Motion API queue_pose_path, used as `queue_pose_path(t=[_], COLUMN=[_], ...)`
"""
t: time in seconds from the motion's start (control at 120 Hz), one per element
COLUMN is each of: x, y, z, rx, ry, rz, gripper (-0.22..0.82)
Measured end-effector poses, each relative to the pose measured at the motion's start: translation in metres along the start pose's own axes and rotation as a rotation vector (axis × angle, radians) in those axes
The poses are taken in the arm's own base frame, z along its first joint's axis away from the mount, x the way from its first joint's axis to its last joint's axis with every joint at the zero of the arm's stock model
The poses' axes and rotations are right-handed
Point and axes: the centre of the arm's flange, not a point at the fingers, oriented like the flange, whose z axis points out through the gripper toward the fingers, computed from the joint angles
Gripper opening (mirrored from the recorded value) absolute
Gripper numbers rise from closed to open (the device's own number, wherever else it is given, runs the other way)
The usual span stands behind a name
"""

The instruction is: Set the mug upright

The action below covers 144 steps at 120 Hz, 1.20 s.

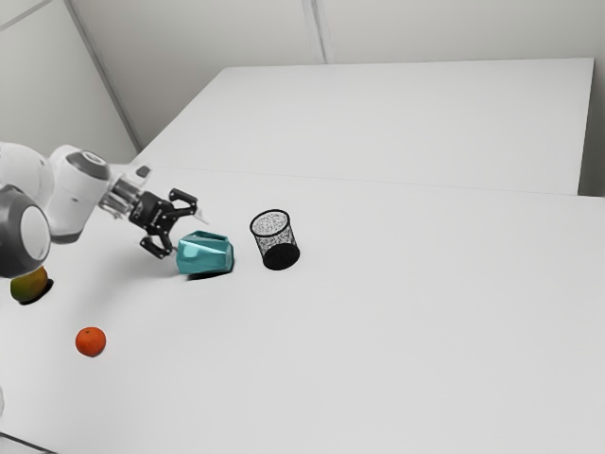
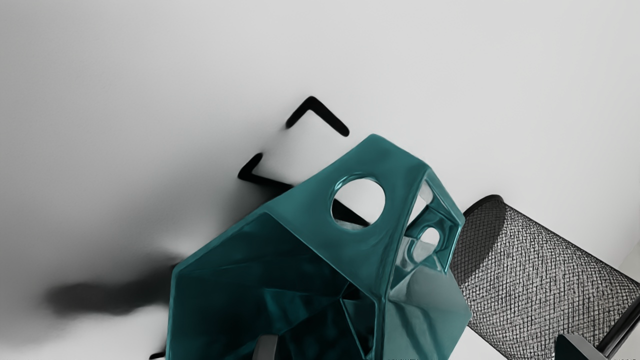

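My gripper stands open at the exterior view's left, close beside the faceted teal mug. The mug lies on its side on the table, its open mouth facing my hand. In the wrist view the mug shows its dark hollow inside and round holes in its faceted part. There my gripper has its fingers wide apart, one tip overlapping the mug's mouth, the other past its far side. Whether that first tip is inside the mouth or just in front of it, I cannot tell.
A black mesh cup stands just beyond the mug, toward the exterior view's right; the same mesh cup appears behind the mug from my hand. An orange and a green-and-orange fruit rest nearer the arm's base.
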Motion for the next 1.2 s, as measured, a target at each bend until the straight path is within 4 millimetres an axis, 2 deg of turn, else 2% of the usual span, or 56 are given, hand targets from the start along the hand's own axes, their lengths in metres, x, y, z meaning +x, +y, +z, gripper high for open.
queue_pose_path(t=[0.108, 0.283, 0.417, 0.533, 0.725, 0.825, 0.908, 1.042, 1.1, 1.2], x=[0.002, 0.001, -0.002, -0.005, -0.006, -0.009, -0.026, -0.068, -0.089, -0.128], y=[0.002, 0.007, 0.024, 0.042, 0.047, 0.052, 0.075, 0.118, 0.127, 0.128], z=[0.008, 0.008, 0.008, 0.012, 0.018, 0.014, 0.003, -0.016, -0.014, 0.005], rx=[-0.016, -0.012, -0.012, -0.015, -0.013, 0.004, 0.083, 0.313, 0.415, 0.552], ry=[-0.003, 0.004, 0.007, 0.003, 0.006, 0.018, 0.03, 0.053, 0.059, 0.077], rz=[0.001, 0.018, 0.051, 0.083, 0.09, 0.104, 0.173, 0.328, 0.378, 0.434], gripper=[0.58, 0.15, -0.03, -0.11, -0.15, -0.16, -0.17, -0.17, -0.18, -0.18])
